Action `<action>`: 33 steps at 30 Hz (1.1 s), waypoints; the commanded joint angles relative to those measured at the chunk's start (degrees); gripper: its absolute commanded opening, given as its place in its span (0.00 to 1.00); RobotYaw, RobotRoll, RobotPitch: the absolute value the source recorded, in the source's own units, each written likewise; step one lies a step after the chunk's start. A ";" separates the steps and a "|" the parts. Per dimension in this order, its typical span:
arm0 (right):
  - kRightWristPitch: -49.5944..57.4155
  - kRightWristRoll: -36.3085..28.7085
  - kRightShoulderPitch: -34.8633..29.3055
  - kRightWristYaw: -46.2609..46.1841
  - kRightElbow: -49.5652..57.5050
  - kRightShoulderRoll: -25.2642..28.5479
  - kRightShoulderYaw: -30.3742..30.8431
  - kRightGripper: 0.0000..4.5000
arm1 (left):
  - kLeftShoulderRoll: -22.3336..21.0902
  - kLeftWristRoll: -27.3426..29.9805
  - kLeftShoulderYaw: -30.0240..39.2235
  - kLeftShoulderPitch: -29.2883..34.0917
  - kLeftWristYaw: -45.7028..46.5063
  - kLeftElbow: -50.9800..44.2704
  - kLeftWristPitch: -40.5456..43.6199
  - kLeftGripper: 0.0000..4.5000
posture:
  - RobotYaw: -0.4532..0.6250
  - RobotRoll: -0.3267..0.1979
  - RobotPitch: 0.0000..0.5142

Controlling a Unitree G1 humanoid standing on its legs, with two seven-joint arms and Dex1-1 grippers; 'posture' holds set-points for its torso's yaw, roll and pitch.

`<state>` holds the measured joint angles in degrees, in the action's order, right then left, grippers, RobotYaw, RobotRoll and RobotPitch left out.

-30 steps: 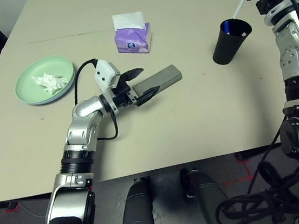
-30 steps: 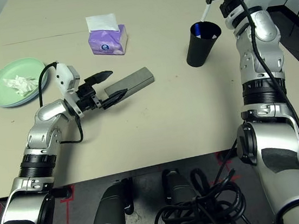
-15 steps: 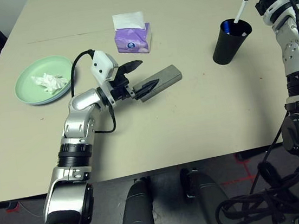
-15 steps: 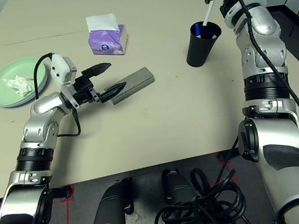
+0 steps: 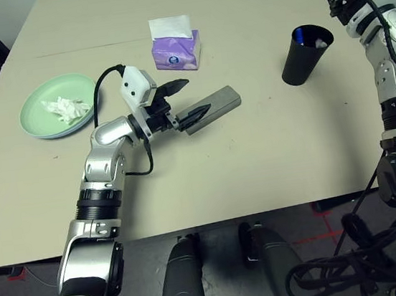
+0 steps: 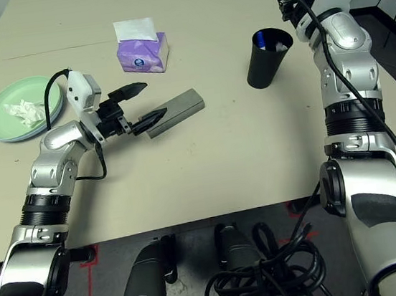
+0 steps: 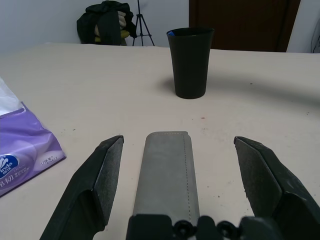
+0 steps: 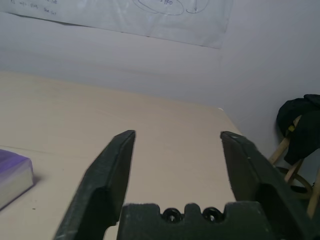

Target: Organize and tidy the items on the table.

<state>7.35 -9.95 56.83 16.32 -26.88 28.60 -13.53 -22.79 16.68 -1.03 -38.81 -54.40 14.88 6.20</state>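
Your right gripper [image 8: 176, 165] has just let go of the white stick it held over the cup [image 5: 305, 54] half a second ago; it now sits released, fingers wide apart and nothing between them, raised just above and behind the cup; a pale end shows at the cup's rim, so I judge the stick dropped in and that item is done.

Your left gripper [image 7: 180, 175] has hardly moved in that half second; it stays spread wide with the case [image 7: 167, 170] lying flat on the tabletop [image 5: 257, 162] below its raised fingers, neither finger touching it; a second ago that gripper sat lower and closer on the case, so the arm has eased up and back a little.

The cup stands straight ahead of the left gripper, well beyond the far end of the case; the tissue box [image 5: 176, 49] sits near, off the finger further from you; the green plate [image 5: 51, 126] with the crumpled tissue [image 5: 63, 108] lies behind that gripper, off past its wrist.

With the right gripper free, the case looks like your next item; you'd need to close squarely across its long sides, or it may skid on the tabletop.
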 commanded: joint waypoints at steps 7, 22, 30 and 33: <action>0.43 -6.14 -8.04 3.42 7.82 -1.61 -3.20 0.99 | -0.21 0.18 0.51 1.15 0.66 0.60 0.53 1.00 | 0.44 0.62 0.31; -5.05 -8.22 -29.83 -0.61 15.87 -10.85 -4.82 0.99 | 6.38 -3.65 8.09 2.23 28.88 1.80 2.05 1.00 | 0.48 0.62 0.25; -10.06 -2.61 -31.08 -3.39 12.88 -12.27 -1.66 0.99 | 7.73 -9.47 12.58 8.31 46.55 -0.85 -0.41 1.00 | 0.51 0.62 0.23; -13.37 -3.92 -31.43 0.42 12.52 -12.14 -1.17 0.99 | 5.98 -8.81 13.63 11.70 45.43 -2.13 -1.16 1.00 | 0.52 0.62 0.22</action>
<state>-3.59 -13.19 26.12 14.64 -13.81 16.30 -15.05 -15.84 8.10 11.69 -28.46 -8.58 14.23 6.04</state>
